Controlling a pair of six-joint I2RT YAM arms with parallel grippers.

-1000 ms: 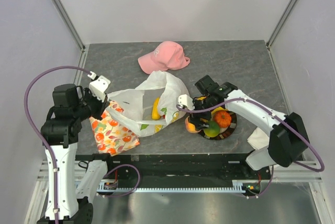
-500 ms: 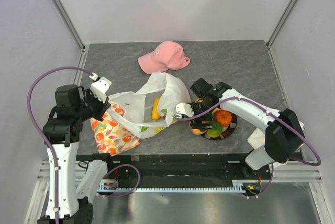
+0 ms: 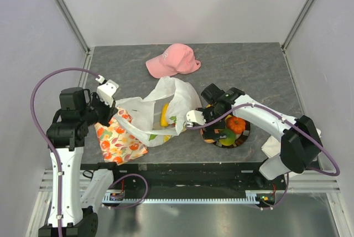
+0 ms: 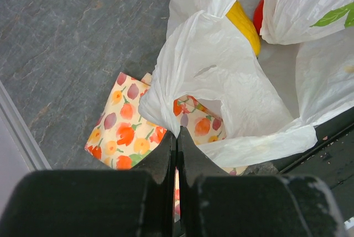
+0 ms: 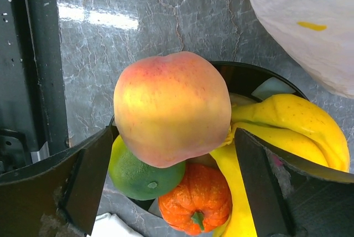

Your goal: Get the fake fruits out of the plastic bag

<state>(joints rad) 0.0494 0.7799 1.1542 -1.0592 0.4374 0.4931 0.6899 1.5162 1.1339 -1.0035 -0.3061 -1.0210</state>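
The white plastic bag (image 3: 157,109) lies mid-table with its mouth open. My left gripper (image 3: 110,115) is shut on its left edge, pinching the plastic bag (image 4: 221,82) at my fingertips (image 4: 177,137). A yellow banana (image 3: 164,114) and a red fruit (image 4: 259,14) sit inside. My right gripper (image 3: 213,130) is open over the dark bowl (image 3: 245,133). Its jaws stand wide either side of the peach (image 5: 171,107), which rests at the bowl's left edge, beside a green lime (image 5: 141,170), an orange pumpkin-like fruit (image 5: 196,198) and bananas (image 5: 287,120).
A pink cap (image 3: 172,60) lies at the back. An orange-flowered cloth (image 3: 119,140) lies under the bag's left side. A white cloth (image 3: 272,145) lies right of the bowl. The black front rail (image 5: 33,82) runs close to the bowl.
My right gripper has shifted a little left and nearer, over the bowl's left side with the peach between its jaws. The left gripper keeps its hold on the bag.
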